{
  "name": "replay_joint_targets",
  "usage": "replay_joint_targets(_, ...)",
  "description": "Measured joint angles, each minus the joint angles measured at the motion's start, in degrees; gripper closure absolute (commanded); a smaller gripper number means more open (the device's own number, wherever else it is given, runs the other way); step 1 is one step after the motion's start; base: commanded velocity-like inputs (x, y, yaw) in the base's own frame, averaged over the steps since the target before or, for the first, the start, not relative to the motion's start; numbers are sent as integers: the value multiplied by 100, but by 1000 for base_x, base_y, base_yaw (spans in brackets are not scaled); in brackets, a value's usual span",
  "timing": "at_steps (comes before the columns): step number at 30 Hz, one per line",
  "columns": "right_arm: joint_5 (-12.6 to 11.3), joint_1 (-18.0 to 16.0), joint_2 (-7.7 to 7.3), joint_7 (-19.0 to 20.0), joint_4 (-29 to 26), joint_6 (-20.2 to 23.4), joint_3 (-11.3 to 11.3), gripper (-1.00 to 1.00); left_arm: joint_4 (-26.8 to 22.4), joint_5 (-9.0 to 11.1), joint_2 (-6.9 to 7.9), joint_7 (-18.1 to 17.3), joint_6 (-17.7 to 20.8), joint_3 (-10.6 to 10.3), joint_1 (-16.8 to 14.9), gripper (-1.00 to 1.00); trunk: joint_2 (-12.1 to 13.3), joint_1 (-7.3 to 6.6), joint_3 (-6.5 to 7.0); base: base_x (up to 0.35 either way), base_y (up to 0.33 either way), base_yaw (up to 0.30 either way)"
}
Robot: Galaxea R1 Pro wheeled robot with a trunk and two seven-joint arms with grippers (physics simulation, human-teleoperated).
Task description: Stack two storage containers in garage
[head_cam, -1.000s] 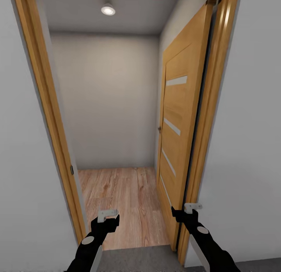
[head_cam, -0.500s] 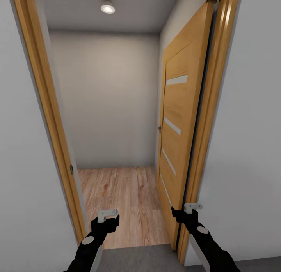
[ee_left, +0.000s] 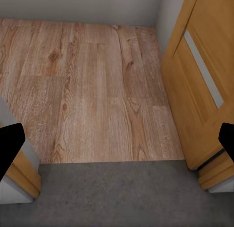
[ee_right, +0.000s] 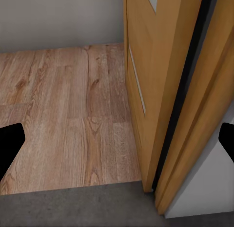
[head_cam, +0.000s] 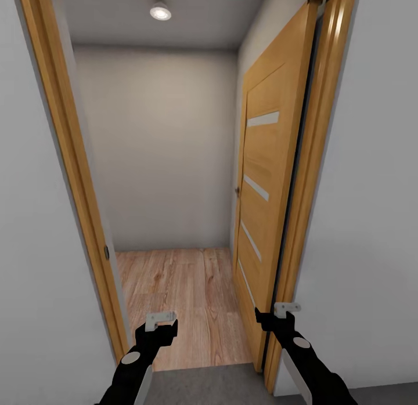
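No readable text, labels or signs.

Warm satin-finished wooden door (head_cam: 264, 179) with pale matt inset strips, matching wooden door frame (head_cam: 69, 179), light grained wood-plank flooring (head_cam: 186, 295), matt mottled grey concrete floor (ee_left: 117, 195), plain matt white walls (head_cam: 162, 149), matt black arms

Warm wood doorway, pale walls

Honey-orange door (head_cam: 264, 179) with pale stripes; light grainy plank flooring (head_cam: 186, 300); dark grey mottled floor (ee_left: 117, 195); black grippers.

Left gripper (head_cam: 161, 322): black arm raised forward, jaws spread wide, empty. Right gripper (head_cam: 277, 313): black arm raised forward likewise, jaws wide, empty.
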Motion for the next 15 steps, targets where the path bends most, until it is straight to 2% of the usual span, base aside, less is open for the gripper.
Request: replay_joint_targets(15, 0, 0, 0, 0, 0, 0, 0, -100, 0, 0, 0, -9, 2, 1, 0, -100, 0, 0, 0, 0, 0, 0)
